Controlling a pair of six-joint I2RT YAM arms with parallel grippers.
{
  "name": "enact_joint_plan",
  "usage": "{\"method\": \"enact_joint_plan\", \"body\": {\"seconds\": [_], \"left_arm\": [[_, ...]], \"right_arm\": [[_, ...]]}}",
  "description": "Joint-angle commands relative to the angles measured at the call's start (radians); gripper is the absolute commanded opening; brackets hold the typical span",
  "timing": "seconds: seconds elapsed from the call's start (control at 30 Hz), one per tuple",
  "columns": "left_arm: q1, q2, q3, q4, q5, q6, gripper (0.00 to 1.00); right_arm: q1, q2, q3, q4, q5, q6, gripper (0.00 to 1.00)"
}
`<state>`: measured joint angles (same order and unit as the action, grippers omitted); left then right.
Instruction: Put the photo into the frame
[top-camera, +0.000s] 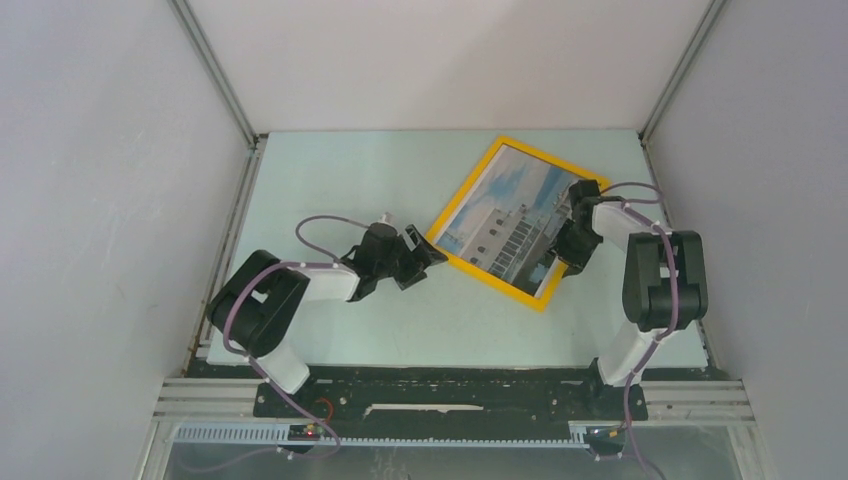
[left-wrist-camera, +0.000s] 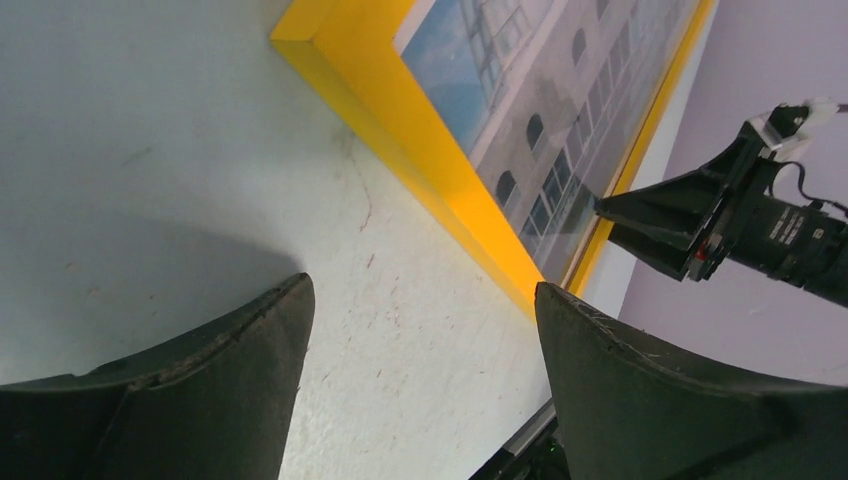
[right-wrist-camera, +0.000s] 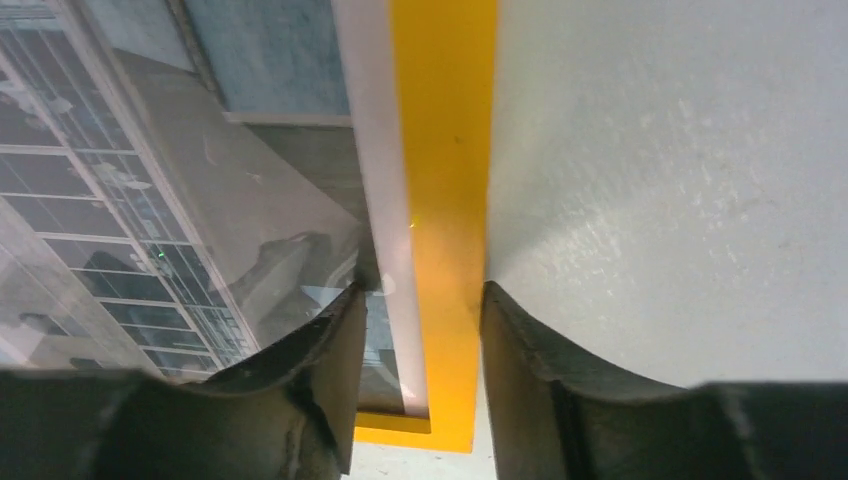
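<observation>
The frame (top-camera: 467, 190) is laid flat on the table (top-camera: 330, 180), turned askew, in the far right part. The photo (top-camera: 510, 215) is seen inside the frame, picture side up. The left gripper (left-wrist-camera: 420, 288) is held with jaws spread wide, just beside the left corner of the frame, and only table is seen between them. The right gripper (right-wrist-camera: 421, 288) is set astride the frame's right side; this side is not yet pinched.
</observation>
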<state>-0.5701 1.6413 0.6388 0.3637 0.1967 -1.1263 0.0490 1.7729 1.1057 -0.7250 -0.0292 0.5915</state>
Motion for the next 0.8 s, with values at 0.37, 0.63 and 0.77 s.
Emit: {"method": "enact_joint_plan", "body": {"seconds": [0.37, 0.63, 0.77], "left_arm": [[0.111, 0.204, 0.326, -0.179, 0.024, 0.127, 0.89], [0.079, 0.392, 0.581, -0.236, 0.14, 0.183, 0.9], [0.048, 0.459, 0.699, -0.255, 0.181, 0.176, 0.9]], "right_arm": [[0.052, -0.32, -0.446, 0.134, -0.117, 0.134, 0.0], [0.217, -0.671, -0.658, 0.092, -0.153, 0.298, 0.0], [0.315, -0.767, -0.692, 0.091, -0.144, 0.387, 0.0]]}}
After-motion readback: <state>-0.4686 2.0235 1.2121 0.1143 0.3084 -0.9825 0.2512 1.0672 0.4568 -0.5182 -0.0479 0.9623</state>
